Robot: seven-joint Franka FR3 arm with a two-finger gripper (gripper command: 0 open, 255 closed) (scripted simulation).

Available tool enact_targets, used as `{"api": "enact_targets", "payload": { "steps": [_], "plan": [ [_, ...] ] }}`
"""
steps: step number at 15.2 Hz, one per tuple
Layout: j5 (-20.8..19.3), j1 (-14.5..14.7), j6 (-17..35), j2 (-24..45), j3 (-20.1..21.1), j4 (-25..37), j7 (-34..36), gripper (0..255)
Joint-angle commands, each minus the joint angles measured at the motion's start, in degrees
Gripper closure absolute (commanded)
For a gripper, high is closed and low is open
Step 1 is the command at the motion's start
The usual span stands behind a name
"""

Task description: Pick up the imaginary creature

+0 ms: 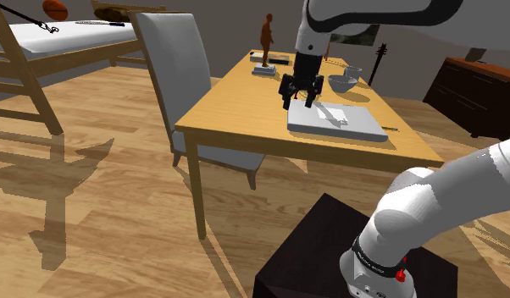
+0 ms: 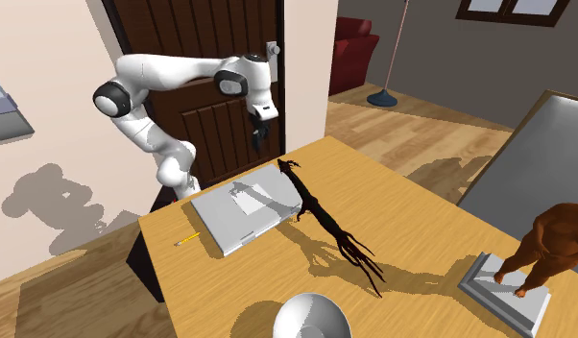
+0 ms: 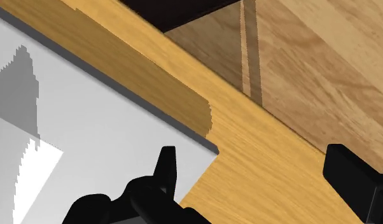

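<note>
Figurine [image 1: 266, 35], a brown human figure on a grey plinth, is standing at the wooden table's [image 1: 236, 118] far end, well apart from the gripper [image 1: 301, 98], which is hovering, fingers spread, over a closed grey laptop's [image 1: 342, 121] corner.

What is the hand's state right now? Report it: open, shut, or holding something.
Hand: open, fingers apart, nothing between them, above the grey slab near its corner.
</note>
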Motion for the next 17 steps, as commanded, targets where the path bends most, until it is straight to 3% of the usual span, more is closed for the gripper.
{"api": "enact_targets", "payload": {
  "steps": [1,17],
  "plan": [
    [-0.7,-1.0,1.2,3.3,-0.7,2.5,1.1,0],
    [-2.8,-8.4,3.2,30.6,-8.0,30.0,7.8,0]
  ]
}}
